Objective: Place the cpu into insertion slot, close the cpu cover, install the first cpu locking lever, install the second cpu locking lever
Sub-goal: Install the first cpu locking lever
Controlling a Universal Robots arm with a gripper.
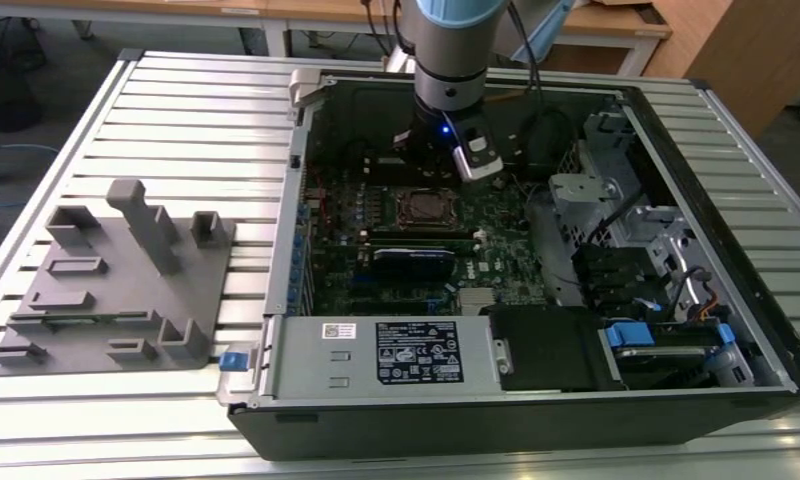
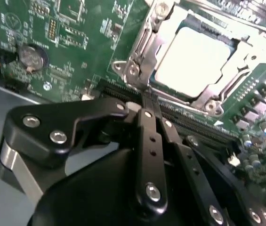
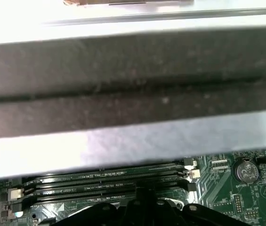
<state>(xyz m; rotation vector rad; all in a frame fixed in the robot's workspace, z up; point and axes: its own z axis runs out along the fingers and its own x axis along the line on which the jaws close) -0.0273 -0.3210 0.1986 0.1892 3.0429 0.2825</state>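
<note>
While the gripper [image 2: 148, 101] (fingers pinched together, holding nothing) hovers, the cpu [image 2: 194, 56] sits socketed just beyond its tip.

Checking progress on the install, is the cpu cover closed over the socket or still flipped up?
Closed. In the second wrist view the cpu cover lies flat around the cpu.

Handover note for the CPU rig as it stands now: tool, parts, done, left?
Tool: fingers shut together, holding nothing, tips at the edge of the insertion slot, beside the long black slots.
Cpu: seated in the slot.
Cpu cover: looks closed, framing the chip.
Done: cpu placed, cover apparently down.
Left: levers; whether either is latched cannot be told.
Exterior view: arm over the open computer case, tool just behind the socket.
</note>
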